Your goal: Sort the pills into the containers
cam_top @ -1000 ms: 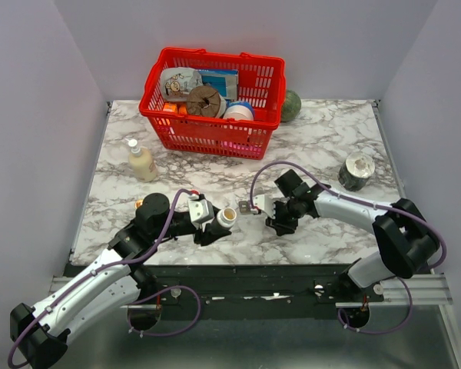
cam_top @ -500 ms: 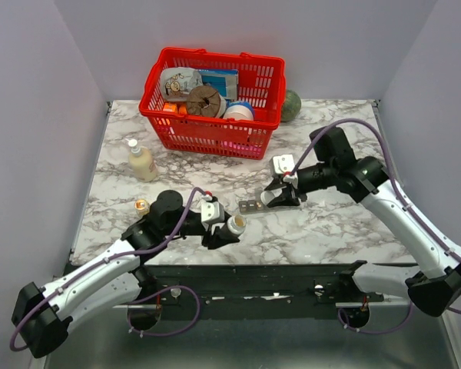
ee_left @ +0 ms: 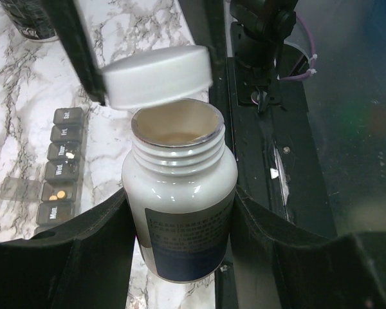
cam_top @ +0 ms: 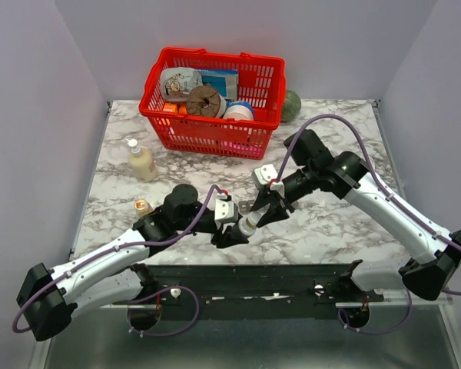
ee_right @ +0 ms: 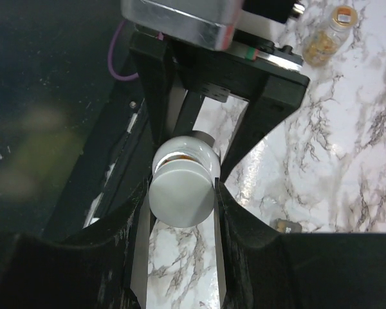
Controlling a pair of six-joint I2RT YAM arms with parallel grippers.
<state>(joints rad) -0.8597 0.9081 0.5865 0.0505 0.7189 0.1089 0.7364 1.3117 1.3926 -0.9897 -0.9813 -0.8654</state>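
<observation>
Left wrist only: 2 orange pills (ee_left: 62, 194) in pill box (ee_left: 59, 170), lower left.
Left tool (ee_left: 180, 219): grasping bottle (ee_left: 180, 187).
Right tool (ee_right: 182, 193): clenched on cap (ee_right: 182, 199).
Pose: tools meet lower centre overhead.

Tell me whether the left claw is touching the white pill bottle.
Touching. The left wrist view shows the left claw pressed flat against both sides of the white pill bottle, with no gap.

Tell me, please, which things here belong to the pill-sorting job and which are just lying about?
Job in hand:
white pill bottle, in the left pincer
white cap, in the right pincer
grey weekly pill organiser

Lying about:
red basket with its contents
cream squeeze bottle
small amber bottle
green ball
dark can
</observation>
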